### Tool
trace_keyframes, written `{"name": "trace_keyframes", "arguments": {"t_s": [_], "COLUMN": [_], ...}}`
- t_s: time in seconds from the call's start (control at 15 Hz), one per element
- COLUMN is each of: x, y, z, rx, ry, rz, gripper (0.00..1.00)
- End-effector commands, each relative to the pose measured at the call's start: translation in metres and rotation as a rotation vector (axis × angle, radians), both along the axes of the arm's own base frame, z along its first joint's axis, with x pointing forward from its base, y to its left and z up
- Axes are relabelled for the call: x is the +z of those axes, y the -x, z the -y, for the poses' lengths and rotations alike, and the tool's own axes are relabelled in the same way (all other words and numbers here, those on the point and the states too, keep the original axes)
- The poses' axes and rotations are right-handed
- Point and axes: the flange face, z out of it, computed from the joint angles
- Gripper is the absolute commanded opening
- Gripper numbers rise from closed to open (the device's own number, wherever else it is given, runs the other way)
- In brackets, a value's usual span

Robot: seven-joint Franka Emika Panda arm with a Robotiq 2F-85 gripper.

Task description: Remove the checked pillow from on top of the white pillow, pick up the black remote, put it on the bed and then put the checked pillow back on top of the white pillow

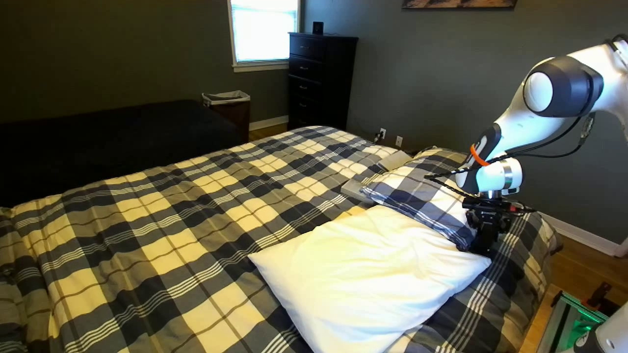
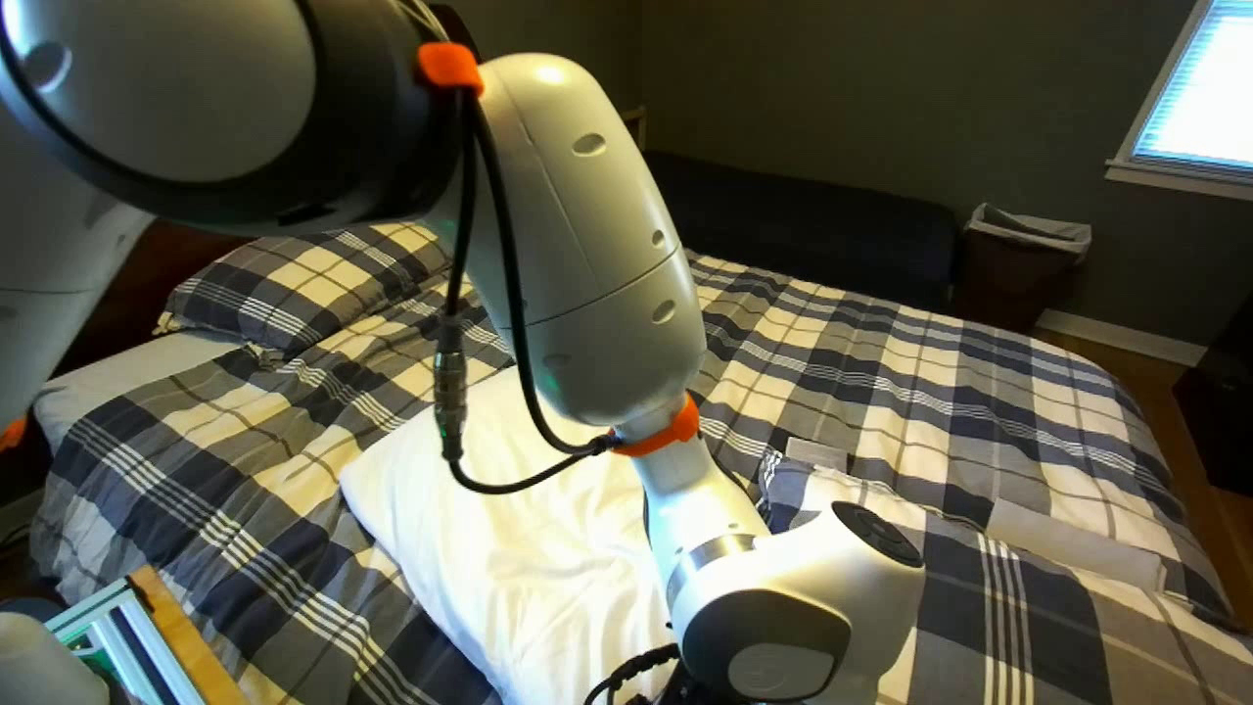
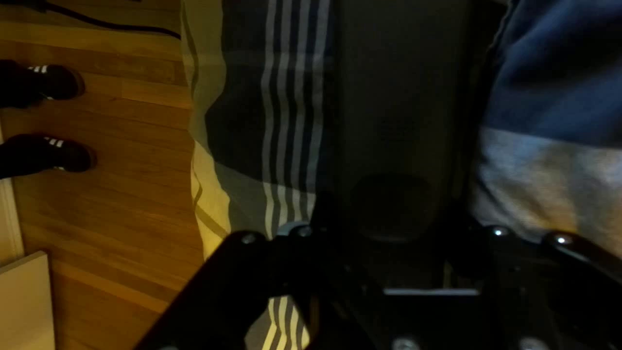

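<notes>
The white pillow (image 1: 373, 279) lies flat on the plaid bed (image 1: 162, 245); it also shows in an exterior view (image 2: 529, 558), partly behind the arm. The navy-and-white checked pillow (image 1: 412, 191) lies beside the white pillow, along its edge. Its blue and white cloth shows at the right of the wrist view (image 3: 559, 107). My gripper (image 1: 483, 240) points down at the checked pillow's corner, low over the bed. In the wrist view, the black remote (image 3: 398, 112) fills the space between the fingers (image 3: 391, 214), which appear shut on it. The picture there is very dark.
Grey flat objects (image 1: 357, 190) stick out near the checked pillow. The bed's edge and wooden floor (image 3: 112, 204) show in the wrist view, with a person's feet (image 3: 53, 155). Another plaid pillow (image 2: 313, 279) lies near the headboard. A dark dresser (image 1: 319, 78) stands behind.
</notes>
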Motion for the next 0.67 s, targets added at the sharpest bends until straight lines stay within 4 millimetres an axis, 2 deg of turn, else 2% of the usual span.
{"name": "trace_keyframes", "arguments": {"t_s": [0.0,0.07,0.13,0.2,0.27,0.47,0.6], "x": [-0.018,-0.021,-0.022,-0.021,-0.019,-0.007,0.01], "y": [-0.005,-0.005,-0.005,-0.005,-0.005,-0.008,-0.009], "z": [0.009,0.009,0.01,0.011,0.011,0.007,0.002], "rx": [0.0,0.001,0.003,0.004,0.006,0.022,0.036], "ry": [-0.021,-0.026,-0.027,-0.029,-0.027,-0.025,-0.005], "rz": [0.034,0.036,0.038,0.044,0.047,0.06,0.072], "gripper": [0.28,0.28,0.51,0.78,0.78,0.99,1.0]}}
